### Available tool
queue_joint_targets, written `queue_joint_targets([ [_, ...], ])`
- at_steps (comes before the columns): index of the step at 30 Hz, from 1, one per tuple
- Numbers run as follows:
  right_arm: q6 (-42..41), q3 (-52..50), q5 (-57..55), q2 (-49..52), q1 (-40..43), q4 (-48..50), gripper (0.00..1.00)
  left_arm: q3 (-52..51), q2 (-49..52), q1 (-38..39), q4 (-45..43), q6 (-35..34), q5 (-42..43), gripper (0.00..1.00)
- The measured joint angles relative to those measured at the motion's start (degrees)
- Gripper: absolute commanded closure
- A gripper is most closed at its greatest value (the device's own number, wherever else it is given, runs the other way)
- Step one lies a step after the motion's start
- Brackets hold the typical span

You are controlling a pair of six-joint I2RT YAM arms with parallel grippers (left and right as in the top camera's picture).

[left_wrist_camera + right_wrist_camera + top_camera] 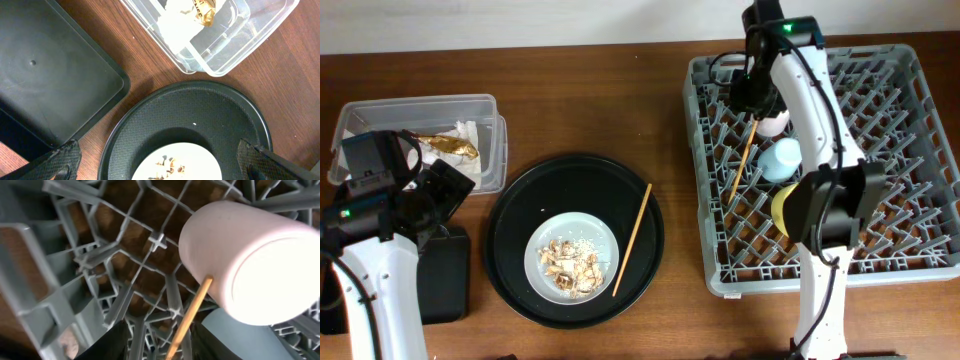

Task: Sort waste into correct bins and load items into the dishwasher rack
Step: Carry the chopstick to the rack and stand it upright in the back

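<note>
The grey dishwasher rack (880, 150) holds a pink cup (250, 260), a light-blue cup (782, 158), a yellow bowl (780, 205) half hidden by the arm, and one wooden chopstick (189, 317). My right gripper (159, 347) hangs low over the rack's far left corner. It is open, and that chopstick lies loose between its fingers, nearer the right one. The other chopstick (632, 238) lies beside the pale plate (570, 255) of food scraps (570, 268). My left gripper (157, 167) is wide open to the left of the plate. The napkin and gold wrapper (202, 12) lie in the clear box (420, 140).
The plate sits on a large round black tray (575, 238) at the table's middle. A flat black rectangular tray (45, 80) lies left of it, under my left arm. The clear box stands at the far left, close to the round tray's rim.
</note>
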State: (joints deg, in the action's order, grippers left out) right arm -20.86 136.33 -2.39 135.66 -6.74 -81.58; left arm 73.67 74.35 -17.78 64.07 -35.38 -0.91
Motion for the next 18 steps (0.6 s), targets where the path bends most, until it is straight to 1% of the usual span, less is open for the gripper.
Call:
queue_joint_targets([
  [10,-2.49,-0.31,-0.63,0.59,1.68,-0.04,0.58,0.00,0.00,0.00,0.02,0.00,-0.02,0.01],
  [18,-2.93,-0.44,-1.29,1.03,1.84,1.14,0.64,0.00,0.00,0.00,0.00,0.00,0.00,0.01],
])
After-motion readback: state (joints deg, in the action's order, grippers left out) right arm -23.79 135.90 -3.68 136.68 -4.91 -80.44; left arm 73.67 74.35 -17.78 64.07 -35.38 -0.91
